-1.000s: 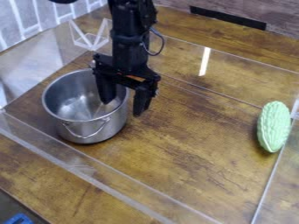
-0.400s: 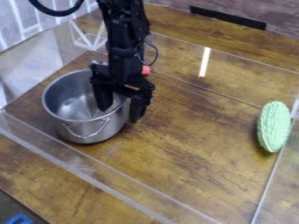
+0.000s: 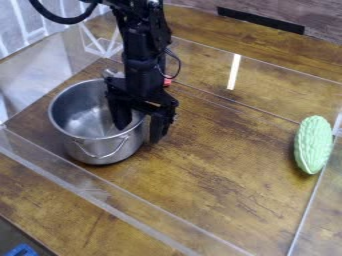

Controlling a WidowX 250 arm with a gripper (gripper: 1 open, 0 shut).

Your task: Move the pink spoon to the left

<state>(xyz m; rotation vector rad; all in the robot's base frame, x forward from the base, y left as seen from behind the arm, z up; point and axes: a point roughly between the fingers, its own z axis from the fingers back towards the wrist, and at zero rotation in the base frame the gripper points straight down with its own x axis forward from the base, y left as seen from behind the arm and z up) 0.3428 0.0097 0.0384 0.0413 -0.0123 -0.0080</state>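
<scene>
My gripper (image 3: 140,120) points straight down over the right rim of the round steel pot (image 3: 83,125). It is open, with the pot's rim between its dark fingers (image 3: 163,126). The left finger hangs at the pot's rim and the right finger stands over the wooden table. A small reddish-pink piece, which looks like the pink spoon (image 3: 168,81), shows just behind the gripper on its right side. The arm hides the rest of the spoon.
A bumpy green vegetable (image 3: 314,143) lies at the right edge of the table. Clear plastic walls (image 3: 80,170) fence the wooden table on all sides. A clear plastic corner piece stands at the back left.
The arm's upper part has leaned slightly left, uncovering the reddish piece behind it. The gripper stays open at nearly the same spot.
</scene>
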